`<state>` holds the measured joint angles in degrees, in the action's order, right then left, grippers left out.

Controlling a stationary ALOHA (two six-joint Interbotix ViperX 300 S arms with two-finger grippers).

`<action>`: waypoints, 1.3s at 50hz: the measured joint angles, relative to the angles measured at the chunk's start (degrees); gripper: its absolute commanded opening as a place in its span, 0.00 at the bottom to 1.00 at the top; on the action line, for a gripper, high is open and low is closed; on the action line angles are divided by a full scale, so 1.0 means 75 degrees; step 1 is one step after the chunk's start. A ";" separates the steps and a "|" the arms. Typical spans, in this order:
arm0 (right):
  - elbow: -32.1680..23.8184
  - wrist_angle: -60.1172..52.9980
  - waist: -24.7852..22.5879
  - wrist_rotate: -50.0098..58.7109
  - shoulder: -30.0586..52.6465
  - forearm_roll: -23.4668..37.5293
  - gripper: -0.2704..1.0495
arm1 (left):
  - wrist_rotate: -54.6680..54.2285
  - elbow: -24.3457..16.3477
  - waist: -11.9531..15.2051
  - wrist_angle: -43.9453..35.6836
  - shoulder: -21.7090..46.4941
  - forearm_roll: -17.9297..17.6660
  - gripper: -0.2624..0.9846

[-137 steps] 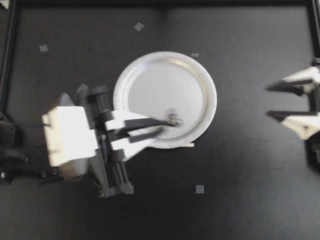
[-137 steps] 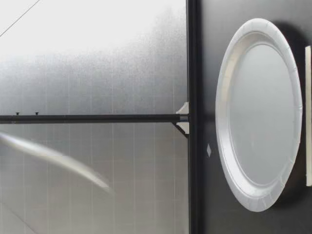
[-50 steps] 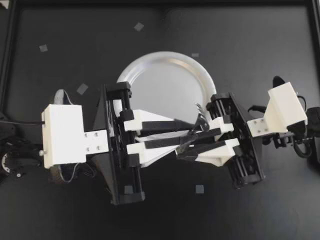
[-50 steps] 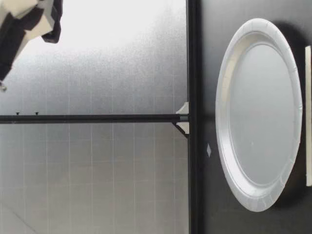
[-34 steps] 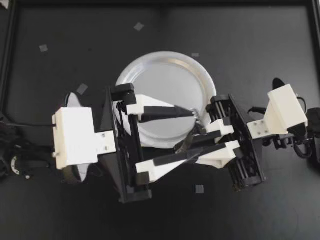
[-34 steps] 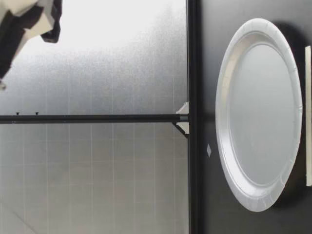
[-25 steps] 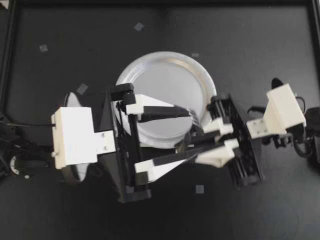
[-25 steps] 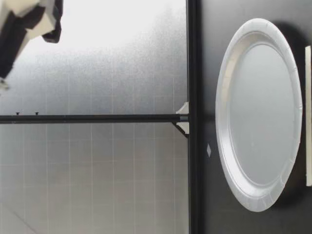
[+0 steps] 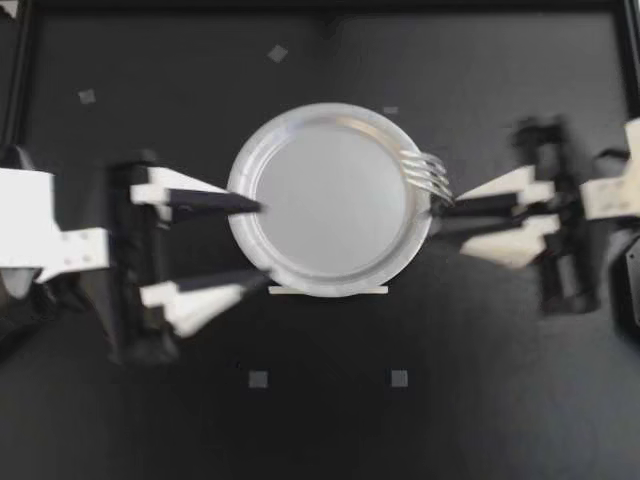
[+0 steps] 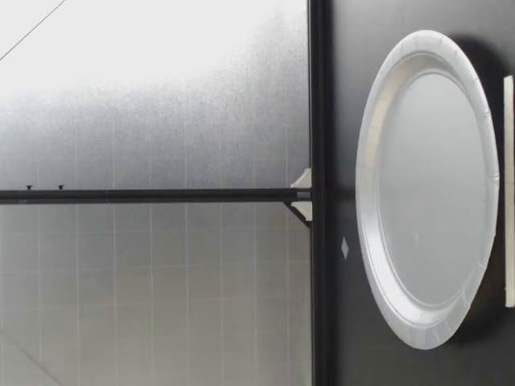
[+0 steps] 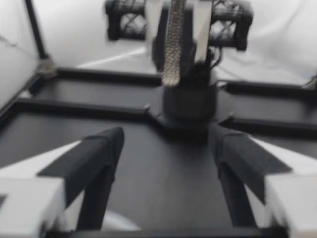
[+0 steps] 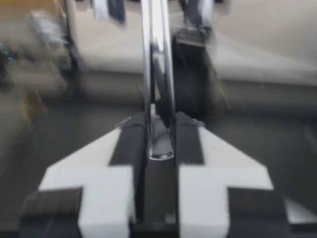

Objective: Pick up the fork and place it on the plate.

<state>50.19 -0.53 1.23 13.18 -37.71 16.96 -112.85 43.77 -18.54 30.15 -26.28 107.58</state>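
Fork (image 9: 428,175) is clamped by its handle in my right gripper (image 9: 443,217), tines above the plate (image 9: 330,112) rim. It looks stiff, light and slick, so I'd grip mid-handle. My left gripper (image 9: 262,243) is wide and empty.

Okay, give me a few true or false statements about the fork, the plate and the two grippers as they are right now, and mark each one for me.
1. The right gripper is shut on the fork. True.
2. The left gripper holds the fork. False: it is open, with its fingers spread wide, and holds nothing.
3. The fork lies flat in the middle of the plate. False: the right gripper holds it, with its tines over the plate's rim on that gripper's side.
4. The low view shows the plate with nothing on it and no arm in sight. True.
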 measured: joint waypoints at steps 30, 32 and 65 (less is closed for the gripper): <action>0.1887 0.4301 0.0234 0.2988 -0.0082 -0.1512 0.27 | -0.0504 0.0867 0.0000 0.0164 -0.0645 -0.0070 0.74; 0.2004 0.4266 0.0211 0.3094 -0.0059 -0.1570 0.27 | -0.0504 0.0879 0.0000 0.0152 -0.0668 -0.0070 0.74; 0.1816 0.4512 -0.0012 0.3047 0.1840 -0.2191 0.27 | -0.0445 0.1055 0.0000 0.0152 -0.0750 -0.0059 0.74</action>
<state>63.81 33.31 1.14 36.04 -23.91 0.53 -116.19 51.68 -18.54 31.29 -31.90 107.14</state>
